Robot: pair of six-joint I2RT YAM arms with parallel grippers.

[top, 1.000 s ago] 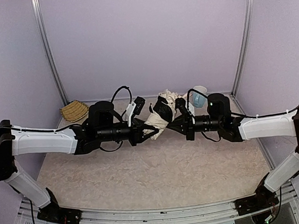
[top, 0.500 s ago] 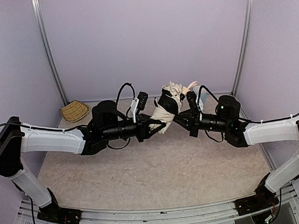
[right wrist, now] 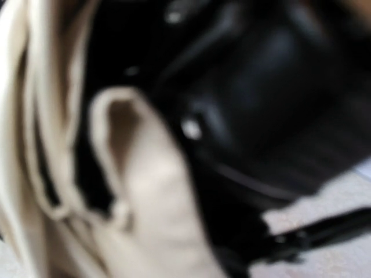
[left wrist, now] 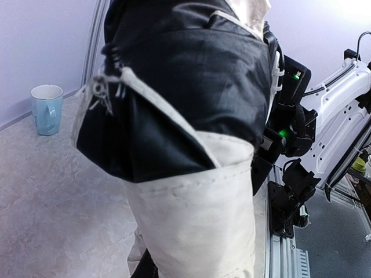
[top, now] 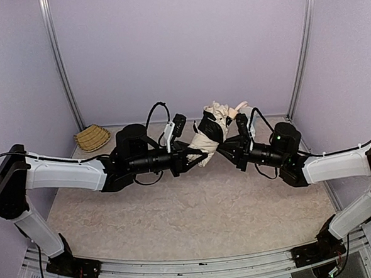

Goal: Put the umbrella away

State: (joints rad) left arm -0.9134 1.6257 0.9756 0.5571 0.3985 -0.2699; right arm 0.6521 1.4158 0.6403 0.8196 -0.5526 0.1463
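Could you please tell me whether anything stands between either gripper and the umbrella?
Nothing visible does. The left gripper holds the umbrella's cream lower end, and the right gripper is right up against its other side, though its grip is unclear. The basket and mug stand well apart on the table.

Occlusions, blur and crops: both arms meet above the desk (top: pixel 178 221), toward its far edge.
Right wrist view is wholly out of focus, cream and black smears only. In the left wrist view the umbrella (left wrist: pixel 191 104) fills the middle of the frame and is cut at the top and bottom edges, burying that camera's own fingers. Top view: left pincer (top: pixel 200 156) tips sunk in fabric; right pincer (top: pixel 227 148) jaws masked, contact unreadable.
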